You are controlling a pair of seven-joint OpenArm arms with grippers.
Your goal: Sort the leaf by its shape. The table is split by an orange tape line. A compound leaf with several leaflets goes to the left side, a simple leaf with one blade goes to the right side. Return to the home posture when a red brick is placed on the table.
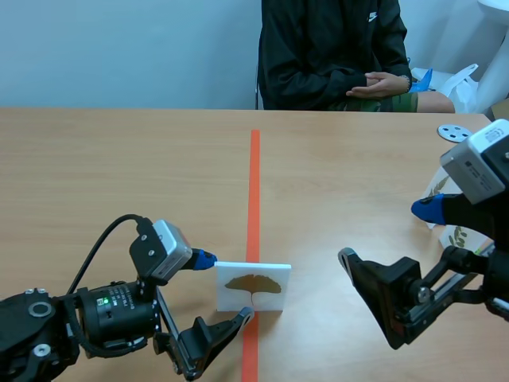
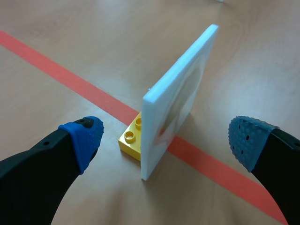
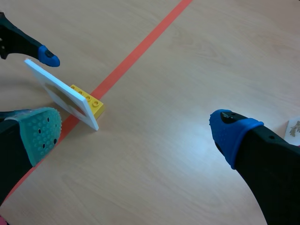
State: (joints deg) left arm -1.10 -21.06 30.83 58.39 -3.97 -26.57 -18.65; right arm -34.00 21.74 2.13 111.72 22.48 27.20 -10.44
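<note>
Seen from the scene camera, the left hand (image 2: 166,138) sits low at 7 o'clock, released, its blue pads (image 2: 86,136) spread either side of the leaf card (image 1: 253,286) without touching it. The card stands upright at 6 o'clock on a small yellow brick (image 2: 131,137), right on the orange tape line (image 1: 254,183). Its picture shows one fan-shaped blade, so I judge it a simple leaf bound for the right side. The right hand (image 3: 136,133) hangs at 4 o'clock, also released and holding nothing, well apart from the card. Behind it, at 3 o'clock, lie other white leaf cards (image 1: 461,236), partly hidden, and a grey disc (image 1: 455,132) sits near 2 o'clock.

The risk is tipping. The card is thin and tall on a narrow base, so if one pad meets it before the other it could topple. A grip on the card alone might pull it off the brick, or let it slide between the soft pads. Carrying it rightward takes the left arm toward the waiting right hand, so the two could clash.

The tabletop (image 1: 119,159) is pale smooth wood grain with a soft sheen. A person (image 1: 334,48) in a dark jacket sits across it at 12 o'clock, hands folded, before a plain light wall (image 1: 119,48)
</note>
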